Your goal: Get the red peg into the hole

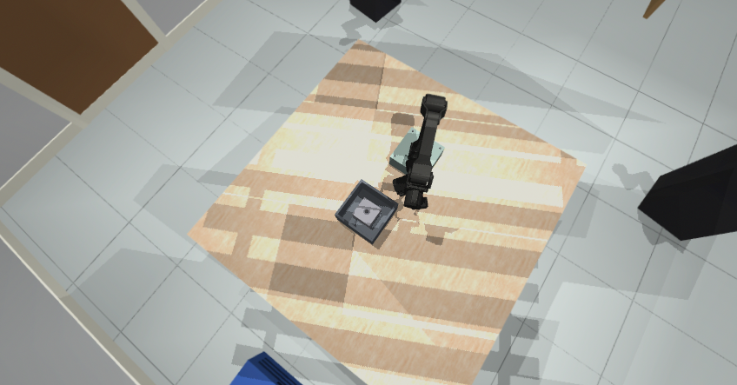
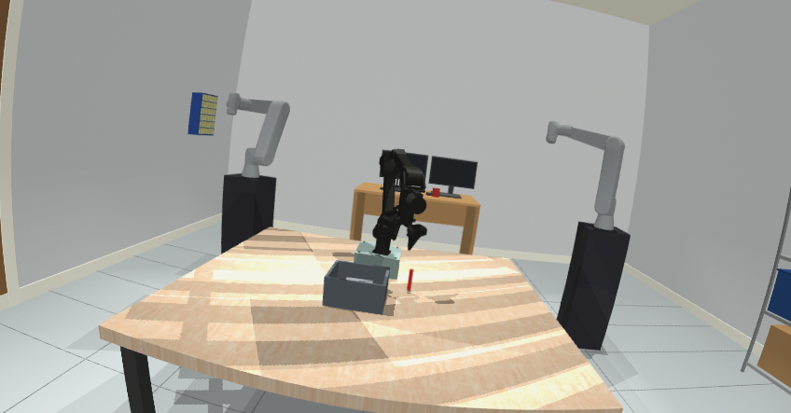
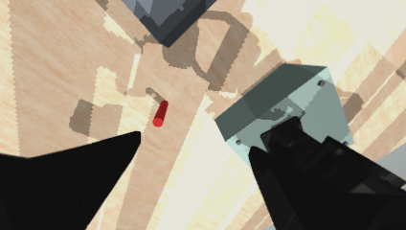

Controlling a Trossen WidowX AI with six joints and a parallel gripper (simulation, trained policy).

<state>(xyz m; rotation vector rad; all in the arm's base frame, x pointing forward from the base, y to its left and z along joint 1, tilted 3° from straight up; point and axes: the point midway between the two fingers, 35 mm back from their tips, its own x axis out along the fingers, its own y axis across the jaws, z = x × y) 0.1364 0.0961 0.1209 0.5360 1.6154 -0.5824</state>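
Observation:
The red peg [image 2: 409, 280] [image 3: 162, 112] stands upright on the table, to the right of the box in the exterior view; in the top view the arm hides it. My gripper [image 3: 196, 144] is open with nothing between its fingers. It hangs above the table, higher than the peg. In the wrist view the peg shows beyond the fingertips, nearer the left finger. The open dark grey box [image 1: 354, 230] [image 2: 354, 296] [image 3: 187, 24] stands beside the peg. The light plate [image 1: 366, 202] [image 2: 359, 280] lies at its bottom, its hole showing bare in the top view.
The mint-green base block [image 1: 403, 149] [image 2: 388, 268] [image 3: 330, 112] stands under the arm, behind the box in the exterior view. The wooden table [image 1: 310, 277] [image 2: 311, 348] carries everything, striped with shadows. Two grey arms on black pedestals and a desk with monitors stand beyond it.

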